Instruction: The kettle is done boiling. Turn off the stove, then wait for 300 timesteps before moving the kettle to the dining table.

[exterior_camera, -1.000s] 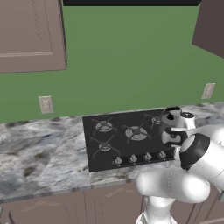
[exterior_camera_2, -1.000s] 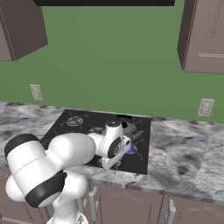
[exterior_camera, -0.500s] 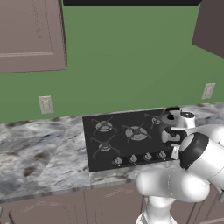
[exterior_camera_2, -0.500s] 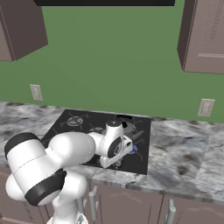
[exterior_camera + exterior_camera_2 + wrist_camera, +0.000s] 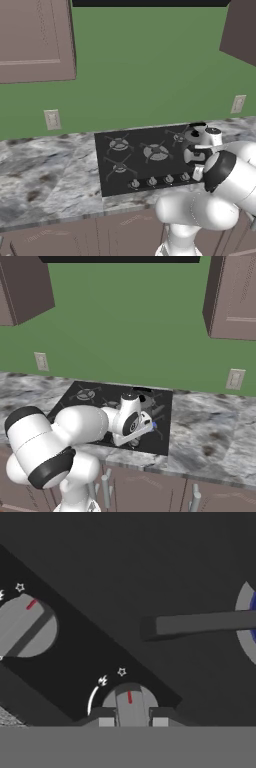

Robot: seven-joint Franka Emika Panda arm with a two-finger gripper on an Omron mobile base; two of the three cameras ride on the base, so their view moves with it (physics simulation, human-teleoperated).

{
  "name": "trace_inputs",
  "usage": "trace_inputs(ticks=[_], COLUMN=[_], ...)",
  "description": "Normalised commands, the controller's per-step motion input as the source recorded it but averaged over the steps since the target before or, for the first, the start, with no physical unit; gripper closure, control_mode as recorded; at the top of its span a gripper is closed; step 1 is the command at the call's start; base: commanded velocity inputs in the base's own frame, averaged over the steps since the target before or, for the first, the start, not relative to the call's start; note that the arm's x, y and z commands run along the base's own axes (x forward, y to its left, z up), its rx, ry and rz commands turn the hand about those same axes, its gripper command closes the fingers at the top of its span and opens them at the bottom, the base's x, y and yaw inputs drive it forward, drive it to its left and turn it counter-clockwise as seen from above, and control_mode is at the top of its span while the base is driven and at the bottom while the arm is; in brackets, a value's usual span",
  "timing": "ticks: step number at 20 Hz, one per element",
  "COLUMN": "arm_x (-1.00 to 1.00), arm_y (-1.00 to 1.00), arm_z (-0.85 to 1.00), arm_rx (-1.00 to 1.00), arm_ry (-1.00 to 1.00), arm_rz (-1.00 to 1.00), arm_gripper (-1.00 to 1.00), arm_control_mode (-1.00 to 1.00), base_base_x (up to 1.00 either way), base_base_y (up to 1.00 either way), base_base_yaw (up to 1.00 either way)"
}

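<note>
The marble worktop (image 5: 45, 175) runs under a green wall, and set into it is the stove (image 5: 150, 155), a black glass cooktop with grey burners and a row of small silver knobs along its front edge. The white arm (image 5: 75, 431) leans low across that front edge, because the knobs sit there and the first step of the task is to shut off the gas.

The kettle (image 5: 196, 136) stands on the burner at the stove's far right rear, just behind the robot's wrist in the left base view; most of it is hidden by the arm, so only its dark rounded top shows. A hint of blue shows beside the wrist in the right base view and at the right edge of the hand view, which I judge to be flame, so the burner is probably lit.

In the hand view the gripper (image 5: 131, 722) sits right on one knob (image 5: 130, 704), the jaws narrow and pinching its raised ridge from both sides, its red mark pointing up just to the right of the star symbol. That grip suits twisting. A neighbouring knob (image 5: 25, 627) lies well apart to the left, untouched.

The turn-off step looks under way, not finished.
</note>
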Motion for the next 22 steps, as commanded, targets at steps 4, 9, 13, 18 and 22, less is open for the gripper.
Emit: trace_inputs(ticks=[4,9,13,18,22], arm_x=[-0.06,-0.05,-0.03,-0.06,-0.07], arm_y=[-0.02,0.00,0.00,0.00,0.00], arm_z=[0.00,0.00,0.00,0.00,0.00], arm_rx=[0.04,0.04,0.04,0.04,0.04], arm_ry=[0.00,0.00,0.00,0.00,0.00], arm_rz=[-0.16,-0.16,-0.16,-0.18,-0.19], arm_gripper=[1.00,1.00,1.00,1.00,1.00], arm_control_mode=[-1.00,-1.00,-1.00,-1.00,-1.00], base_base_x=[0.00,0.00,0.00,0.00,0.00], base_base_y=[0.00,0.00,0.00,0.00,0.00], base_base_yaw=[0.00,0.00,0.00,0.00,0.00])
